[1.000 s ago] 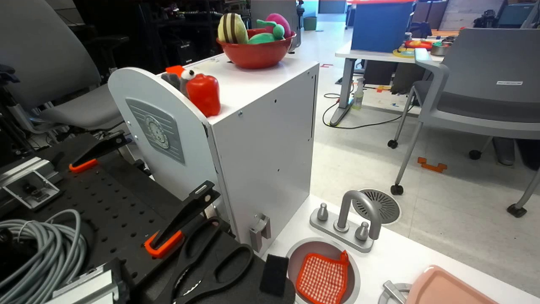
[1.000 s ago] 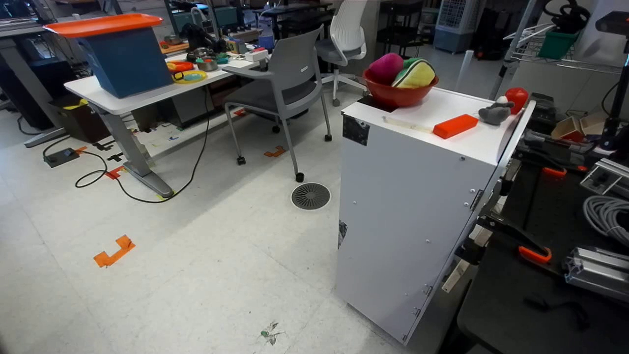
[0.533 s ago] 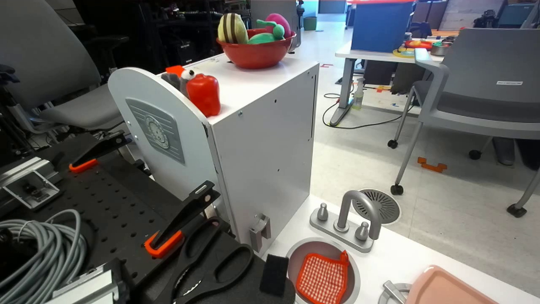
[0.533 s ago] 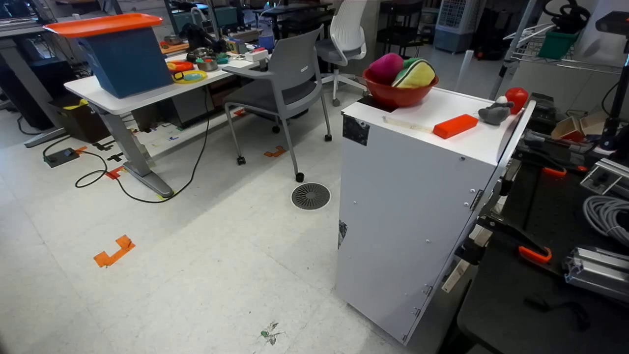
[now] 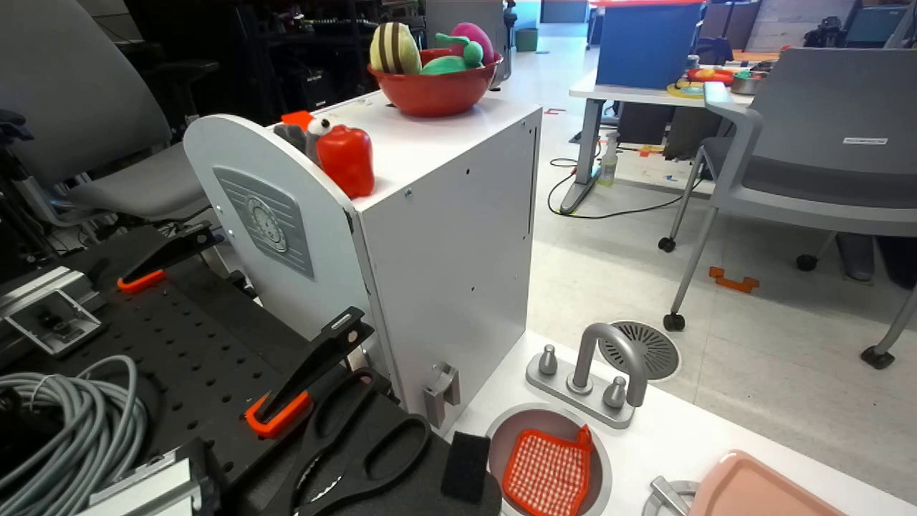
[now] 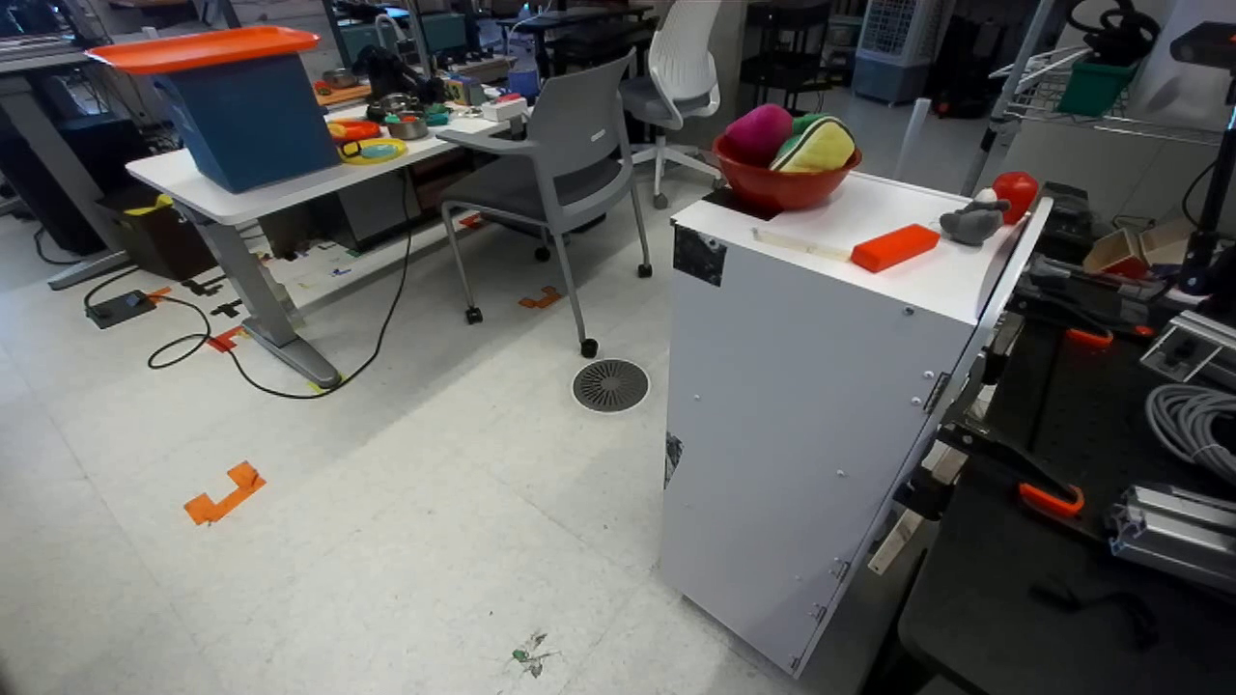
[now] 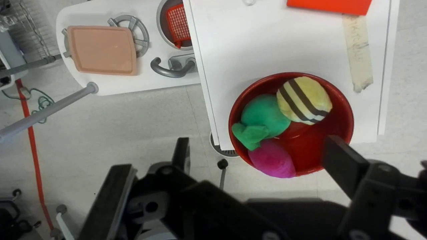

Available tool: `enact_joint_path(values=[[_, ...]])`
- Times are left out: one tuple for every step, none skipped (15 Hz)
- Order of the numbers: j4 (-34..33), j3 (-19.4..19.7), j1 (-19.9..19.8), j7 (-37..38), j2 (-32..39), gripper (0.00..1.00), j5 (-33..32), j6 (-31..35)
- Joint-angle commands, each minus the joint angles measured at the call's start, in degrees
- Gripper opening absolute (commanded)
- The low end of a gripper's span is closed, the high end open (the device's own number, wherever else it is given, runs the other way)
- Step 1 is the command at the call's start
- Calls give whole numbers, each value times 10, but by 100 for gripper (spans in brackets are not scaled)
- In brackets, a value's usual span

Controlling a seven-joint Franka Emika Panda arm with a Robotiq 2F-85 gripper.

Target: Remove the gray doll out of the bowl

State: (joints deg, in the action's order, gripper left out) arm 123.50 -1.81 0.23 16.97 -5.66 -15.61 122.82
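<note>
In the wrist view the hand (image 7: 256, 143) was released, spread wide, one side of it covering part of the rim of the red bowl (image 7: 305, 151). The bowl stood at an end edge of the white surface (image 7: 267, 43) and held a striped yellow toy (image 7: 304, 100), a green toy (image 7: 265, 116) and a pink toy (image 7: 272, 160). A strip of tape (image 7: 358, 53) ran along a side edge, up to a red-orange block (image 7: 328, 5) cut off by the frame.

In an exterior view the gray doll (image 6: 972, 223) lay on that same surface, outside the bowl and well apart from it, near the opposite end edge. It sat between the block and a red toy pepper (image 6: 1015, 198), just beside the pepper; whether those two touched could not be told.

In an exterior view an arched panel (image 5: 276, 208) rose along that end edge and hid part of the doll. The pepper stood near a corner of the surface, beside that panel.
</note>
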Motion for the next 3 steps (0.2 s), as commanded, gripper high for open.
enact_joint_path(values=[[0, -1, -2, -2, 0, 100, 0, 2], [0, -1, -2, -2, 0, 100, 0, 3], [0, -1, -2, -2, 0, 100, 0, 3]])
